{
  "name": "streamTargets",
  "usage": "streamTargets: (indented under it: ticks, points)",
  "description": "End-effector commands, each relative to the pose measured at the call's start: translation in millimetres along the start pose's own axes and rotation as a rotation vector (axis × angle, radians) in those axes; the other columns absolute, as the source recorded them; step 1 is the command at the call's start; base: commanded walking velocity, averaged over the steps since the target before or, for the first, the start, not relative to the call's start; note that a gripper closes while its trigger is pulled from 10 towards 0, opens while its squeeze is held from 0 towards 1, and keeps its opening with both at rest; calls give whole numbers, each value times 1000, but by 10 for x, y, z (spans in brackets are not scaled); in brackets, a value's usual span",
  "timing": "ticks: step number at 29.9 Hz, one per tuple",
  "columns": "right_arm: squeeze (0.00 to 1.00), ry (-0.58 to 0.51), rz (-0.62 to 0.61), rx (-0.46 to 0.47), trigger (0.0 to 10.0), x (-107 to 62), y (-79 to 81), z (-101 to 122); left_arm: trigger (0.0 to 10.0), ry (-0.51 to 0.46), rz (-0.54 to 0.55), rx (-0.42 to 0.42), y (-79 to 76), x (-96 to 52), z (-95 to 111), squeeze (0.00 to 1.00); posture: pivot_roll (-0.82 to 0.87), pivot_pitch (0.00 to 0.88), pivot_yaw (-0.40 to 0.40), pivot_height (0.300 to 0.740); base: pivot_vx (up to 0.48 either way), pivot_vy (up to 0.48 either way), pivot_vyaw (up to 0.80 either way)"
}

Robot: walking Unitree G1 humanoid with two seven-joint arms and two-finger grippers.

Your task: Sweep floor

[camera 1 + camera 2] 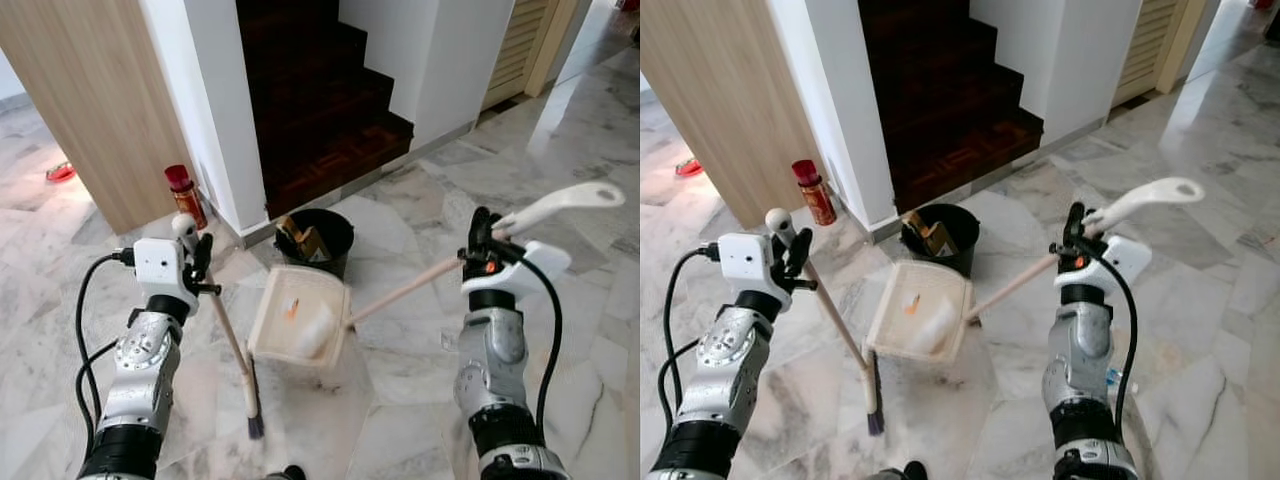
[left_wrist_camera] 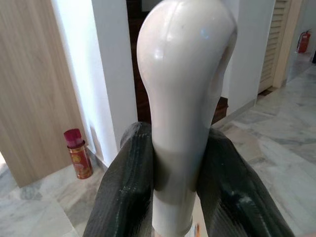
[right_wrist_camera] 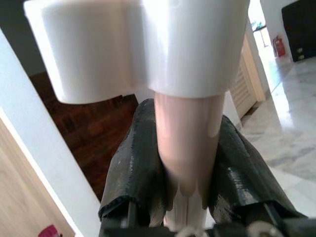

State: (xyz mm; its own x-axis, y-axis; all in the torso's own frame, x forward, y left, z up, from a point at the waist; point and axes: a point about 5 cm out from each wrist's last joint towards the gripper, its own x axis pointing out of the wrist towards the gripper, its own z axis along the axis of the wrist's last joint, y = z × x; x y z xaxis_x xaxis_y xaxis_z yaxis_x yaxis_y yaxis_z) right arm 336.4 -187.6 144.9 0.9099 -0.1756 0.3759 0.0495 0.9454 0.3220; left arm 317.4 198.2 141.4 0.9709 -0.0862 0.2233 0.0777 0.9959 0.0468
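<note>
Marble floor (image 1: 400, 420) spreads open rightward, walls and stairs (image 1: 320, 110) ahead; left gripper (image 1: 197, 258) jaws clamp the broom (image 1: 232, 345), right gripper (image 1: 482, 240) jaws clamp the dustpan (image 1: 300, 315) handle beside a black bucket (image 1: 335, 232).

The stuff in the black bucket (image 1: 318, 240) is too dark to tell. The dustpan (image 1: 298, 316) holds a white lump and an orange bit — too small to name. The stairs (image 1: 320, 110) go up past the picture's top edge.
</note>
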Motion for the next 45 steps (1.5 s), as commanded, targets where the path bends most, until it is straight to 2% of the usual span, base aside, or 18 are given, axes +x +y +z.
streamTargets:
  ticks: [1,13,17,22,34,38,45]
  points:
    - [0,-68,-3,12,10000,70,34,128,10000,-61,-3,29,21,51,133,0,74,33,59,740,0,0,0]
    - [0,-85,-31,2,10000,95,13,185,10000,-62,-4,39,28,59,149,0,77,51,62,740,0,0,0]
    - [0,-77,-24,13,10000,107,30,185,10000,-64,-8,35,6,62,152,0,75,54,61,740,277,0,0]
    - [0,-75,-17,13,10000,112,53,183,10000,-65,-8,36,8,61,153,0,74,59,59,740,287,0,-651]
    - [0,-64,28,-16,10000,109,139,167,10000,-67,-4,38,21,60,160,0,77,63,58,740,288,0,0]
    - [0,-64,26,-23,10000,109,134,170,10000,-67,-5,37,17,58,158,0,77,61,57,740,289,0,587]
    - [0,-65,27,-6,10000,115,150,177,10000,-66,-7,39,16,55,158,0,77,61,57,740,288,0,103]
